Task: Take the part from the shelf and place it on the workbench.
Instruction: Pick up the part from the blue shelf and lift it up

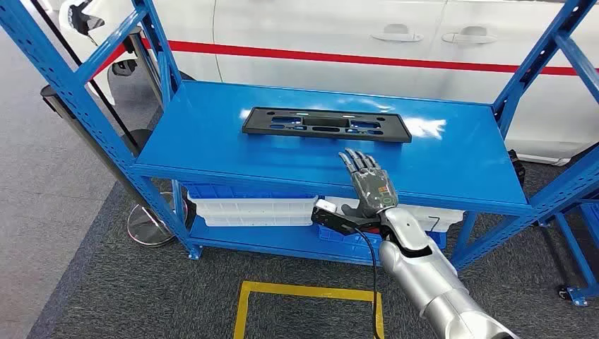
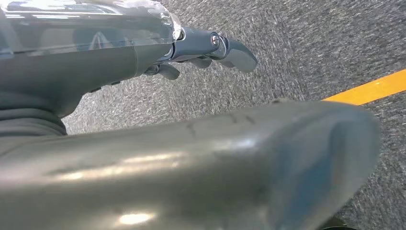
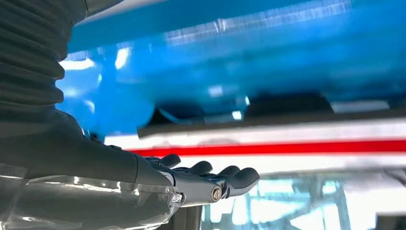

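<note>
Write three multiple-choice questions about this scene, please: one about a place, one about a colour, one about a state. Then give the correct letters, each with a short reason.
1. Where does the black part lie?
A. on the top level of the shelf
B. in a white bin
C. on the floor

2. What colour is the stripe on the white car behind the shelf?
A. green
B. red
C. yellow

3. What is the state of the right hand?
A. gripping the part
B. closed into a fist
C. open, holding nothing

Answers:
1 A, the part rests flat on the top blue surface.
2 B, a red line runs along the car's side.
3 C, its fingers are spread over the shelf, short of the part.
</note>
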Controlling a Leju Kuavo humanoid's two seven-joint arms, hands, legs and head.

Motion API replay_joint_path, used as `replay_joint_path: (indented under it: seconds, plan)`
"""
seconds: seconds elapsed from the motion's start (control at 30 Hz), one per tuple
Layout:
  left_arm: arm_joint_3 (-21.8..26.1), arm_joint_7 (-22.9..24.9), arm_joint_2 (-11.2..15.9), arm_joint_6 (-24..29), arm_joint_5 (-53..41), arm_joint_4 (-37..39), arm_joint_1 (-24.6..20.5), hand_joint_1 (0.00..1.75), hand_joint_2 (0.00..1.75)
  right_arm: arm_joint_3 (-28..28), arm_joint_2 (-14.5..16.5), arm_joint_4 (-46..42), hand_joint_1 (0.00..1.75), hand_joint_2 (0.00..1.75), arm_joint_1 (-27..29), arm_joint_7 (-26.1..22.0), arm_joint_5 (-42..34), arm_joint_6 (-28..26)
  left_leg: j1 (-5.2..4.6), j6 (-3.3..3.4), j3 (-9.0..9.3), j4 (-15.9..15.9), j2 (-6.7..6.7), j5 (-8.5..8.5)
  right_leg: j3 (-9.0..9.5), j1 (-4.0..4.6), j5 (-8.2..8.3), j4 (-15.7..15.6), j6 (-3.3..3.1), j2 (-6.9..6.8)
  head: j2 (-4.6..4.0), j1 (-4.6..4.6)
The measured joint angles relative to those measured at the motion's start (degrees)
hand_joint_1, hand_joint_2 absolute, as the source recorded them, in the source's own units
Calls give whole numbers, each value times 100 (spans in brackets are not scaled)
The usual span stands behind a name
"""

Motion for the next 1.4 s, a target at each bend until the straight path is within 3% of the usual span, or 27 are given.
replay_joint_path:
  seconds: [0.33,0.6,0.77,0.83,0.87,0.93,0.97,1.0,1.03,1.1,1.17,1.3,1.33,1.4]
  plan:
    - [0,43,0,21,4,0,2,0,0,-82,-158,-488,0,175,-99,-91,74,206,0,1,-1,0,0,2,1,0,2,0,-2,-1,0,0]
    - [13,-102,0,22,99,0,2,0,0,-69,-175,-108,0,175,-285,-496,-252,108,0,2,-3,0,-1,3,0,0,4,0,-1,-2,0,1]
    - [98,-151,-2,-46,225,0,-9,0,0,-45,-79,257,0,175,-305,-365,-242,-120,-18,84,-11,-49,-11,-14,-34,-36,75,77,57,-6,0,1]
    - [114,-148,-10,-51,236,0,-19,0,0,-34,-40,307,0,175,-296,-252,-180,-160,11,118,45,-112,-10,-3,-165,-47,8,328,92,1,0,1]
    - [124,-144,-14,-55,239,0,-26,0,0,-31,-29,316,0,175,-284,-184,-136,-161,22,130,67,-132,-9,5,-311,-56,-119,580,108,5,0,1]
    - [142,-132,-16,-68,239,0,-32,0,0,-30,-16,298,0,175,-208,-44,-22,-131,32,135,67,-132,-14,3,-744,-87,-420,1280,147,7,0,1]
    - [148,-127,-16,-77,238,0,-28,0,0,-30,-14,271,0,175,-137,21,46,-95,41,123,72,-128,-20,-7,-951,-108,-489,1559,170,6,0,1]
    - [152,-124,-17,-87,236,0,-24,0,0,-30,-15,234,0,175,-60,72,112,-54,55,104,84,-120,-28,-24,-1084,-130,-447,1666,193,6,0,2]
    - [157,-123,-17,-98,234,0,-19,0,0,-30,-17,190,0,175,9,116,176,-12,74,77,106,-107,-36,-50,-1114,-151,-277,1552,212,4,0,2]
    - [166,-124,-17,-120,224,1,-14,0,0,-30,-20,95,0,175,104,177,282,46,115,2,160,-71,-42,-132,-932,-190,252,864,241,1,0,2]
    - [175,-120,-16,-137,202,3,-25,0,0,-30,-32,20,0,175,161,220,363,84,130,-87,181,-22,-35,-211,-789,-175,463,301,199,-8,0,1]
    - [177,-74,-16,-157,154,4,-43,0,0,-41,-58,-138,0,175,298,267,460,138,128,-248,202,99,-25,-293,-731,-142,402,215,-39,-2,0,-14]
    - [177,-64,-15,-157,140,4,-45,0,0,-49,-63,-176,0,175,305,273,481,149,136,-271,142,245,-25,-337,-685,-143,381,206,-84,3,0,-18]
    - [177,-48,-16,-158,118,4,-54,0,0,-65,-65,-250,0,175,320,274,522,167,147,-308,-208,864,-27,-528,-604,-137,331,194,-144,10,0,-25]
